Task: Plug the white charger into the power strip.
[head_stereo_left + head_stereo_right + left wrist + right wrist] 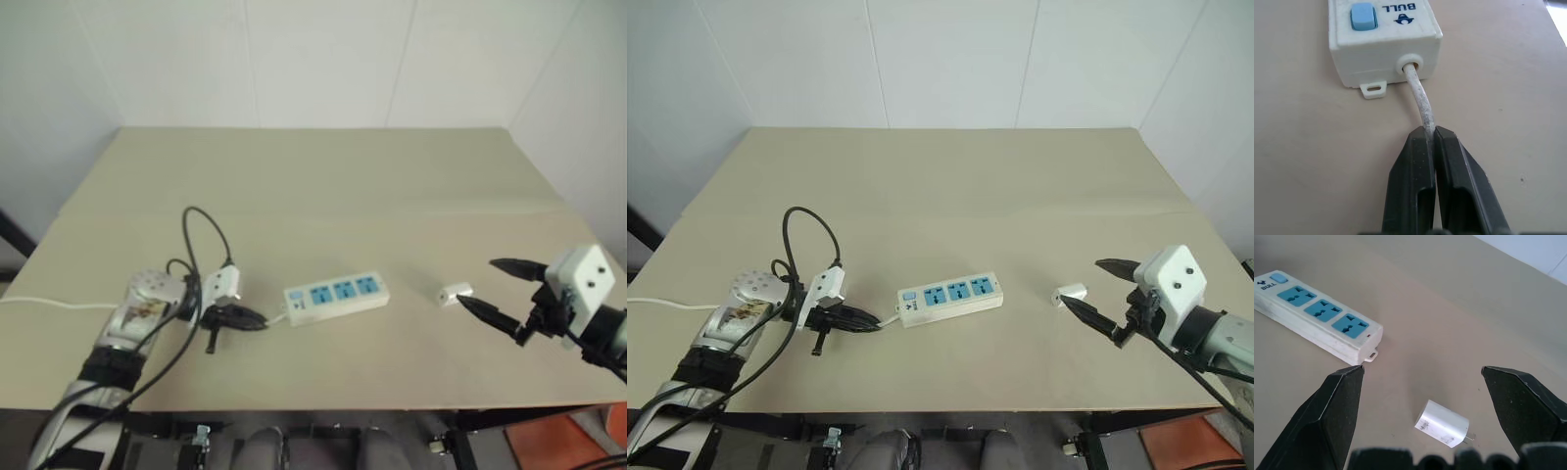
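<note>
Left gripper (pixel 1431 134) reaches level along the tan table (pixel 323 186), fingers pinched on the thin cord (pixel 1420 100) of the long white plastic power strip (pixel 336 295) at mid-table; right gripper (pixel 1422 374) gapes wide, empty, over the small rounded white charger (pixel 1443 423) on its side.

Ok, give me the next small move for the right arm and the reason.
Probably lower the right tool onto the charger and close. Its fingers stand wide open with the charger lying loose on the table between them, apart from the strip. The left tool is pinched on the strip's cord, which should steady it.
</note>
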